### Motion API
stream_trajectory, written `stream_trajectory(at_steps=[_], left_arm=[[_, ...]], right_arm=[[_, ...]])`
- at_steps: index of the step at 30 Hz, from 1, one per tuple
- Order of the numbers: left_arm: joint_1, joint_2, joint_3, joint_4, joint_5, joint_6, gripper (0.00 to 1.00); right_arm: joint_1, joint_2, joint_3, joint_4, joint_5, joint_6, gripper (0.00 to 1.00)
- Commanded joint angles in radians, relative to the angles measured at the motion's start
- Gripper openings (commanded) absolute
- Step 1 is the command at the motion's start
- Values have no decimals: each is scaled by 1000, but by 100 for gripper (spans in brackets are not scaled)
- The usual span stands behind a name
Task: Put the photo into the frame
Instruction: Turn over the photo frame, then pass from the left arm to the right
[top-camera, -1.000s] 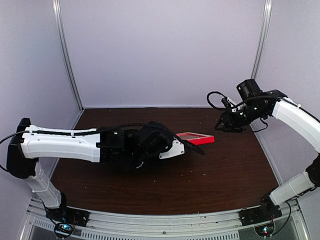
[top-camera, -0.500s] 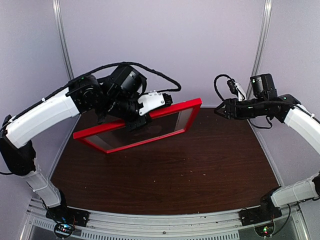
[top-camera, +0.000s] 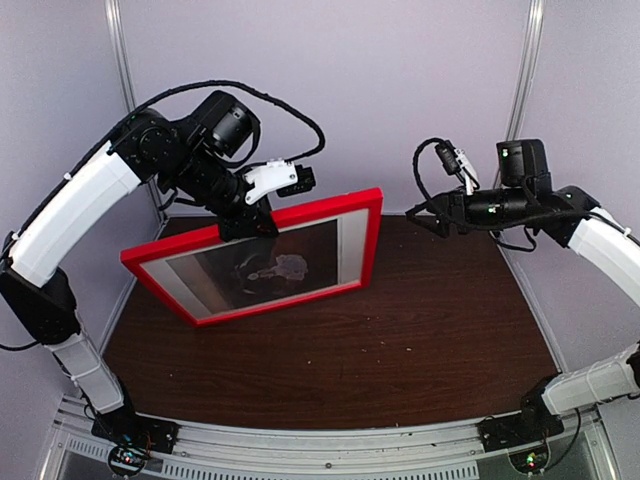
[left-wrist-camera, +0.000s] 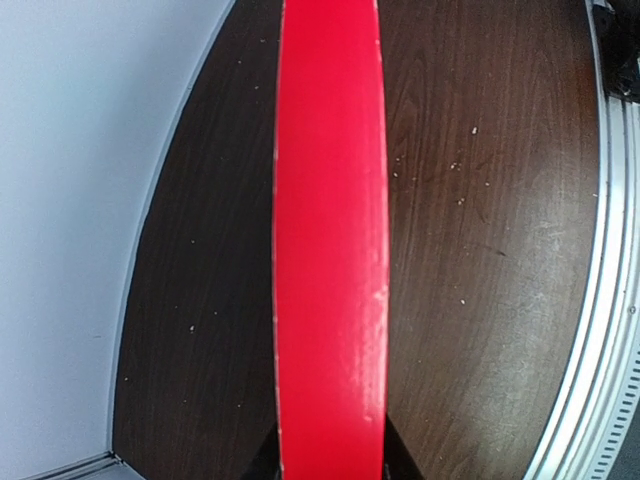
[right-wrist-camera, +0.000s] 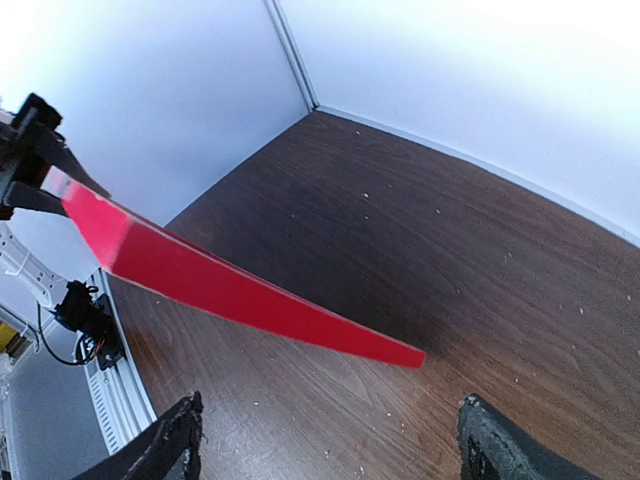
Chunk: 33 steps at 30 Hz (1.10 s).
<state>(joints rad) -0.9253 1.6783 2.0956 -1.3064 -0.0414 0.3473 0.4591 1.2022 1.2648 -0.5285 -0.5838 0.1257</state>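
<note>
My left gripper is shut on the top edge of the red frame and holds it upright and tilted above the table, face toward the top camera. The photo, dark with a pale figure and white margins, shows inside the frame's opening. In the left wrist view the frame's red edge runs up from between my fingers. My right gripper is open and empty, in the air to the right of the frame's upper right corner. In the right wrist view the red edge lies beyond the wide-open fingers.
The dark brown table lies below both arms, with pale walls on three sides and a metal rail along the near edge. Small pale crumbs dot the wood.
My left arm has lifted the frame off the table and turned it up so its face and the photo show. My right gripper rose a little and stayed open.
</note>
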Motion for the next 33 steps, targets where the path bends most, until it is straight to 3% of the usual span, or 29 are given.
stream_trajectory(at_steps=[1,13,25,33], left_arm=[[29,9,75,29,104,74,0],[52,94,139,-24,229,132,0],[52,111,124,-29,328,173,0],[52,138,117,-29,355,185,0]], right_arm=[[62,15,86,-22,-19,-112,87],[224,108,297,-271,21,-371,88],[296,204,371,-414,147,-503,83],[324,279,441,-466,178,-545,69]])
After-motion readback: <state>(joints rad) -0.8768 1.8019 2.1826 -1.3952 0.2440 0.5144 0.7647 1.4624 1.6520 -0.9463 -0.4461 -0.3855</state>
